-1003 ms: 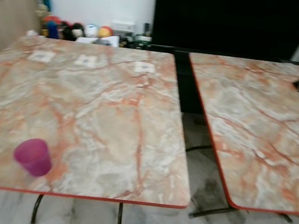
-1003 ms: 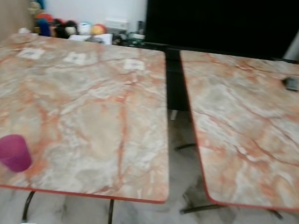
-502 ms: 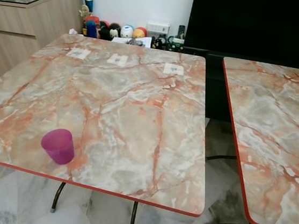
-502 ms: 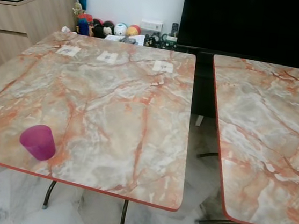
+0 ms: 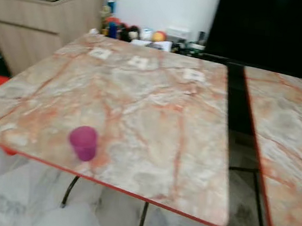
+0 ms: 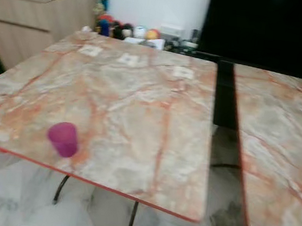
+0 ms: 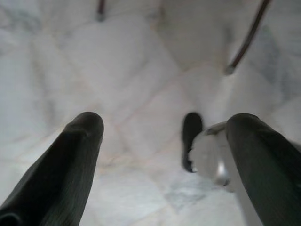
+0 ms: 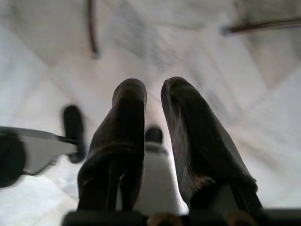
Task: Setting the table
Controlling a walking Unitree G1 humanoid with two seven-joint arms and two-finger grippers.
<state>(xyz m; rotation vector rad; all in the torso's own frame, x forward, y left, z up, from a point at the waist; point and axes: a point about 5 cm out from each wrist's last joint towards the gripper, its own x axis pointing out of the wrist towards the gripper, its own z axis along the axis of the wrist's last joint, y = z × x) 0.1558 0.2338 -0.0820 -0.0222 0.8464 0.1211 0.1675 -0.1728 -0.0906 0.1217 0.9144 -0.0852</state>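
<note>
Ahead, a marble-patterned bench (image 5: 157, 108) with a red edge stands beside a second bench (image 5: 293, 156) on the right, a dark gap between them. Near its front left edge sits an upright purple plastic cup (image 5: 83, 143). Over pale marble floor (image 7: 141, 66), the left claw (image 7: 164, 129) hangs spread open; the right claw (image 8: 154, 89) hangs nearly closed, empty.

Both head views are smeared, so I can't read the three small pale cards (image 5: 139, 62) at the far end of the marble worktop (image 5: 154, 130). The clutter of small round things (image 6: 128, 31) beyond that far edge is too blurred to name. The second worktop (image 6: 277, 154), right of the first, runs off the frame. From here the purple cup (image 5: 83, 143) looks soft-edged; its rim is unclear.
</note>
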